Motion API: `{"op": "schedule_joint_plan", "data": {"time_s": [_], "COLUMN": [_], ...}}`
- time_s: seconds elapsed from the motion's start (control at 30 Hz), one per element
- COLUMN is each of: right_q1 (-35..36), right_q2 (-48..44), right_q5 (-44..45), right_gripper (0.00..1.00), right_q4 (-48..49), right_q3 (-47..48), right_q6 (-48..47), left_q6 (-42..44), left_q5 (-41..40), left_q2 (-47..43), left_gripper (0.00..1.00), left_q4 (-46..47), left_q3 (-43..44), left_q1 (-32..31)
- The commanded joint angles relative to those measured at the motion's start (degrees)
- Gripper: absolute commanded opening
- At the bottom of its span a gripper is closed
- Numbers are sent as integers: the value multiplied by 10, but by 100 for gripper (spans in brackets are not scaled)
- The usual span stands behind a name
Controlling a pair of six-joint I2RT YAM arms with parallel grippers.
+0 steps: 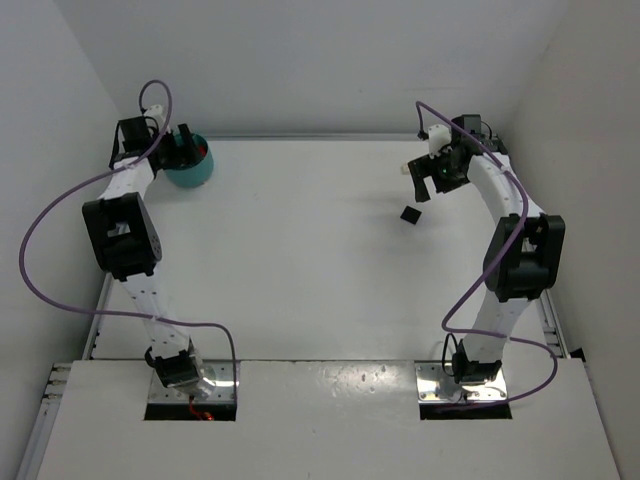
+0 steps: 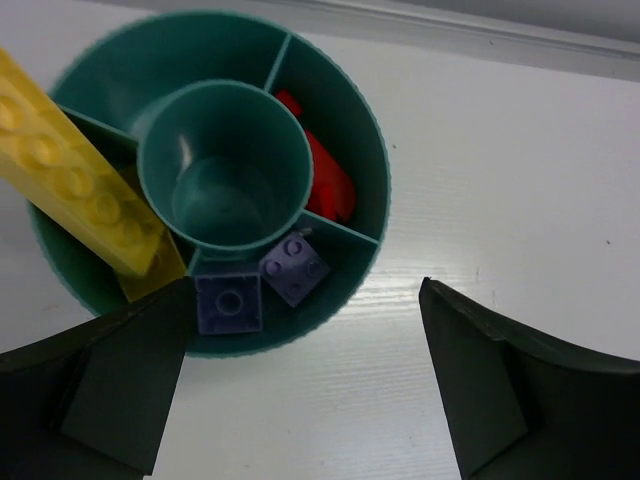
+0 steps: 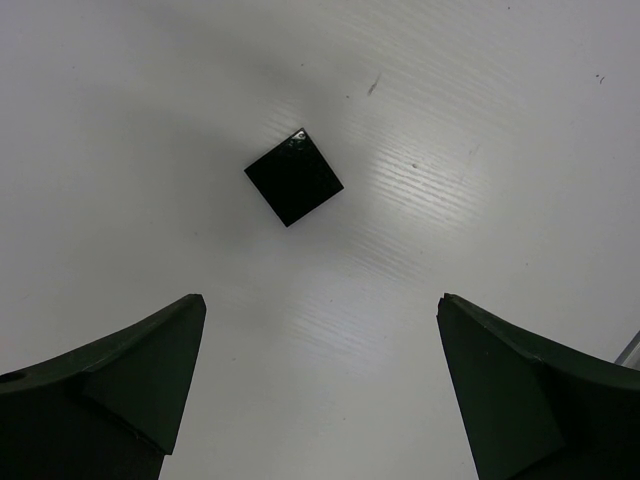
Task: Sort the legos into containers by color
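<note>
Left fingers (image 2: pixel 110 390) stood wide apart and empty above the teal bowl (image 2: pixel 362 130) at the far-left corner of the tabletop (image 1: pixel 300 250). Separate compartments held a long yellow brick (image 2: pixel 70 170) tilted over the rim, red bricks (image 2: pixel 325 180) and two purple bricks (image 2: pixel 228 302). Right fingers (image 3: pixel 110 400), also apart and empty, hovered over a lone black brick (image 3: pixel 294 176) lying flat on the tabletop.

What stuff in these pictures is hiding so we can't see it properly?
Top view: what is inside the teal bowl; the left gripper covers part, and bricks are too small.
Left wrist view: the yellow brick runs off the left edge, length unknown.
Left wrist view: the red brick sits partly behind the central cup.
Left wrist view: the bowl's near-left part is behind a black finger.
</note>
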Motion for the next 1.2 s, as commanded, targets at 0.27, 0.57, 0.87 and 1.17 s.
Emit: {"op": "schedule_joint_plan", "data": {"time_s": [0.27,0.57,0.87,1.17], "right_q1": [5,5,5,5], "right_q2": [1,6,12,12], "right_q5": [3,-2,-2,-2], "right_gripper": [99,99,99,99], "right_q4": [7,7,7,7], "right_q3": [12,6,12,12], "right_q6": [-7,-7,-7,-7], "left_q6": [28,7,-5,-5], "left_q5": [7,123,146,101], "left_q2": [18,-25,-44,-19], "left_gripper": [100,100,100,100], "left_q4": [5,5,5,10], "left_q3": [96,46,-11,11], "left_q1": [34,34,23,18]}}
